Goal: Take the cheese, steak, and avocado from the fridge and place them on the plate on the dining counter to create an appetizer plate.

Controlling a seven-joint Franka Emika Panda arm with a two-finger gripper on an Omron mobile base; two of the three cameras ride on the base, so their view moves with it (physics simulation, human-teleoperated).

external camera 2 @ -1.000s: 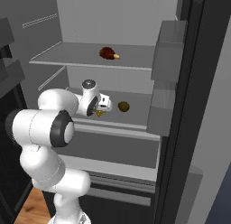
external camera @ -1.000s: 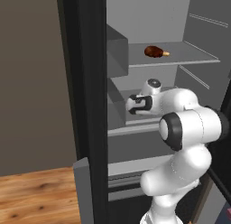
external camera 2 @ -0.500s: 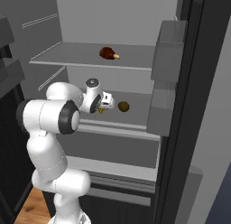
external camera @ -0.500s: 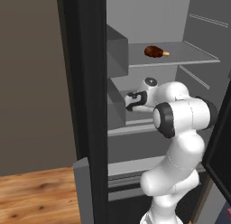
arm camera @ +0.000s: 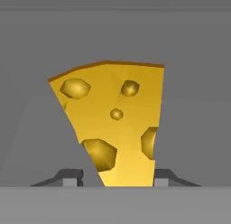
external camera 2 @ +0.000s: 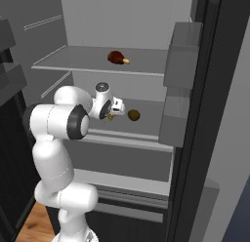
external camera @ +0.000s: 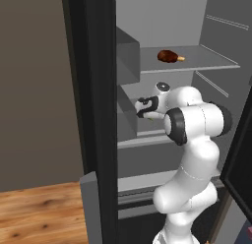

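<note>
Reaching into the open fridge (external camera 2: 195, 55) at middle-shelf level, centre of both base views. Gripper (arm camera: 118, 181) set low around the cheese (arm camera: 115, 128), the yellow wedge filling the middle of the hand view, narrow end down between the two dark fingertips (arm camera: 70, 178). Fingers at a middling gap, right one touching the wedge, left one just beside it; firm hold or not, cannot tell. Placed so to clamp the wedge across its thin end. Avocado (external camera 2: 134, 114) just right of the hand on the same shelf. Steak (external camera 2: 117, 56) on the shelf above, upper centre, untouched.
</note>
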